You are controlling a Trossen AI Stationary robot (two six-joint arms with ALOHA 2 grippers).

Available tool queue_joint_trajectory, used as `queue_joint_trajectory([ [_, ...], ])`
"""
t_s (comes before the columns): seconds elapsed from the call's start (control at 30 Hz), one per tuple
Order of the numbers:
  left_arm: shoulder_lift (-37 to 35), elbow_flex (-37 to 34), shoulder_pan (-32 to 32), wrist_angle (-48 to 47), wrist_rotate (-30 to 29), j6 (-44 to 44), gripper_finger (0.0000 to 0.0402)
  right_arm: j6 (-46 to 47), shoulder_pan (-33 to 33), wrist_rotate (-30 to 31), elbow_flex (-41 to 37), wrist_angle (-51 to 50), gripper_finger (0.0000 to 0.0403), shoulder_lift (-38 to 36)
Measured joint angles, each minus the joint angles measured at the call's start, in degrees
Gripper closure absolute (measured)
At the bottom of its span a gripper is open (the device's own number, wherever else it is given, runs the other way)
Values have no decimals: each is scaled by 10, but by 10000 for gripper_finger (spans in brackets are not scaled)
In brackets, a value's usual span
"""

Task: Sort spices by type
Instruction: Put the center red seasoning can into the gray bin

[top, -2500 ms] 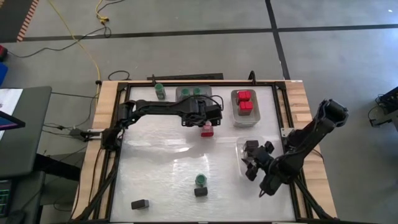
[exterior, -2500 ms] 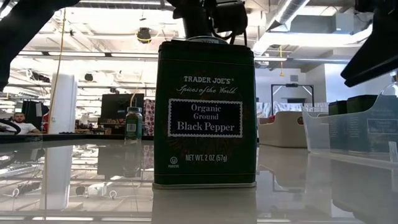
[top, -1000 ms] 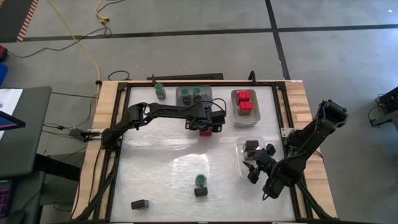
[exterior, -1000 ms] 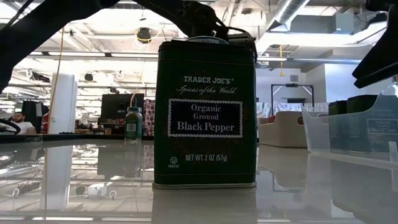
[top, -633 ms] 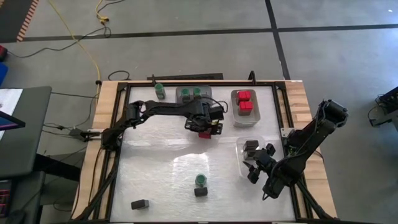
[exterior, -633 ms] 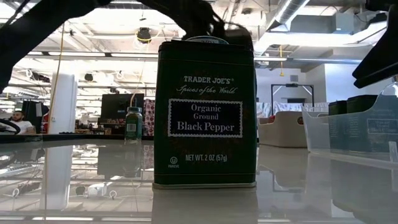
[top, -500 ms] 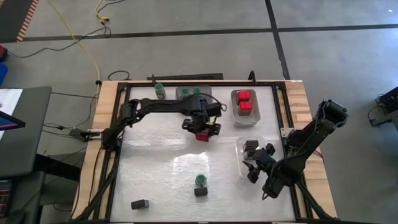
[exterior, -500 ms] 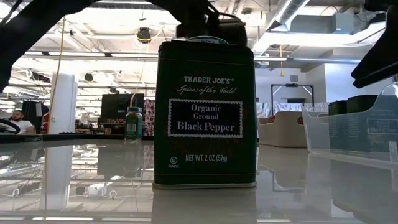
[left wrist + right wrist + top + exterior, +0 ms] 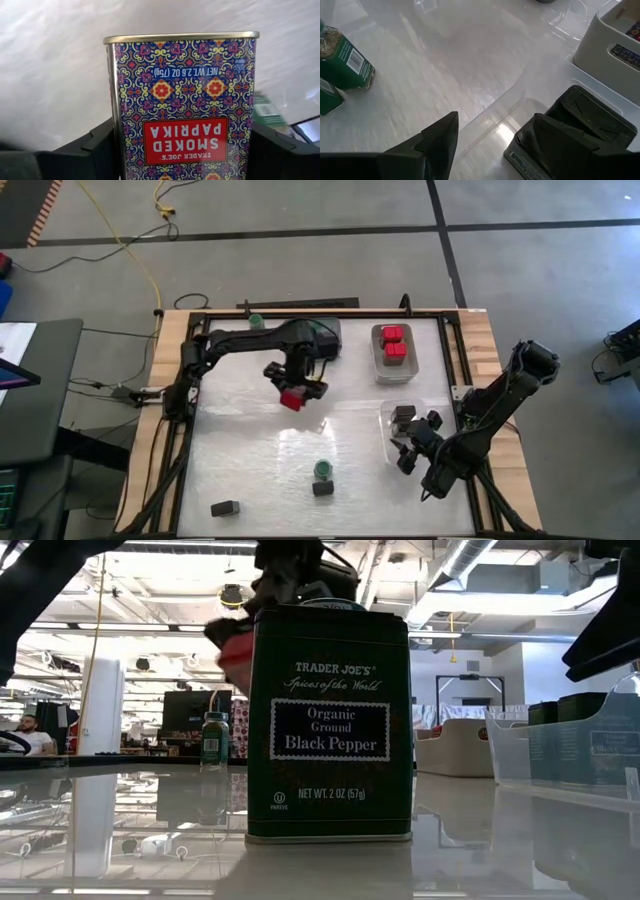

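My left gripper point(image 9: 293, 387) is shut on a red-topped smoked paprika tin point(image 9: 182, 107), held above the table's middle; in the low view it shows as a red blur point(image 9: 232, 648) behind the black pepper tin point(image 9: 330, 725). A green-lidded jar point(image 9: 323, 469) and a black tin point(image 9: 322, 488) stand near the front, with another black tin point(image 9: 225, 508) at the front left. My right gripper point(image 9: 410, 455) hangs open over the clear tray point(image 9: 388, 420) that holds black tins, with nothing between its fingers point(image 9: 437, 142). My left gripper pinches the paprika tin by its two narrow sides point(image 9: 114, 150) between its two fingers point(image 9: 85, 152). The fingers come from above, slanting down. The tin is lifted clear of the table and tilted, its metal base rim point(image 9: 180, 37) pointing away from the wrist, its red top point(image 9: 292, 399) upward.
A tray with two red-topped tins point(image 9: 393, 345) stands at the far right. A grey tray point(image 9: 328, 330) lies partly under the left arm, and a green-lidded jar point(image 9: 256, 321) stands at the far left. Bare white table lies between the middle and the front.
My left gripper has risen with the paprika tin and carried it toward the table's left edge and a little nearer the front, rolling and tipping as it went. The tin hangs clear of the table and tilted. My right gripper has kept still.
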Motion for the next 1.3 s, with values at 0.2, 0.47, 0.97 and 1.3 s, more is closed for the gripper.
queue_joint_trajectory([
  [0.2,-2,0,-3,17,-1,22,104,0,-4,1,0,-2,117,0],
  [0.47,-2,0,-24,23,-1,23,104,-65,-37,7,0,54,117,15],
  [0.97,-2,0,-37,45,10,70,104,-779,-171,60,0,453,117,114],
  [1.3,-3,0,-36,46,44,125,104,-1026,-310,-48,1,683,117,132],
])
